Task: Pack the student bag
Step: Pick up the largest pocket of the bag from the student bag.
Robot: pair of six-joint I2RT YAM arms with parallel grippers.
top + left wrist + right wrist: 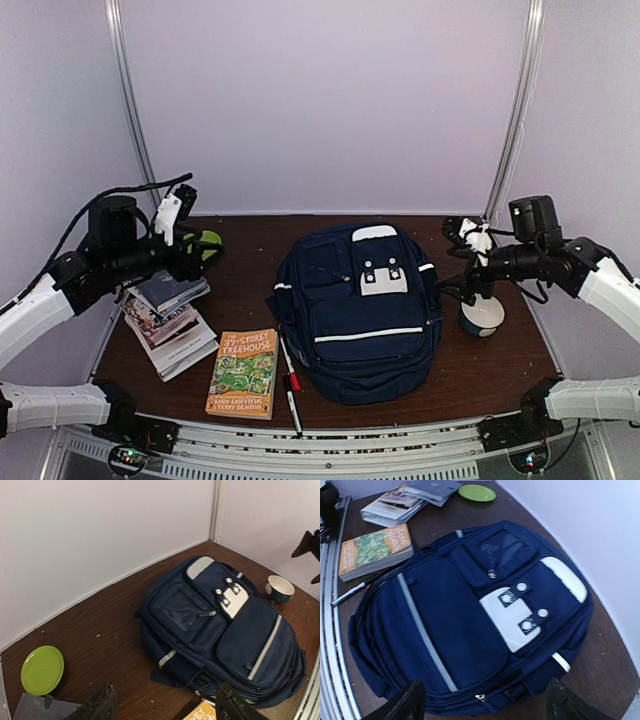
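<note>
The student bag [358,310] is lying flat on the table [500,370] at its centre, front panel facing up. Its top is pointing toward the back wall and its bottom is sitting near the front edge. The visible zips are lying closed.

The left gripper [177,208] is hovering above the far left corner. Its fingers are standing well apart and are holding nothing. The right gripper [470,235] is hovering above the far right side, over a bowl [482,315]. Its fingers are spread wide and are likewise gripping nothing.

Left side: a green plate [205,243] is sitting in the far left corner. A stack of books [168,318] is lying along the left edge. An orange paperback [242,373] is lying near the front edge, just beside the bag's near left corner. Two markers [290,385] are lying in the narrow gap between the paperback and the bag.

Right side: the bowl is standing just beside the bag's right edge.

Open room: bare wood is showing between the plate and the bag's far left corner, in a strip behind the bag along the back wall, and at the near right corner.
</note>
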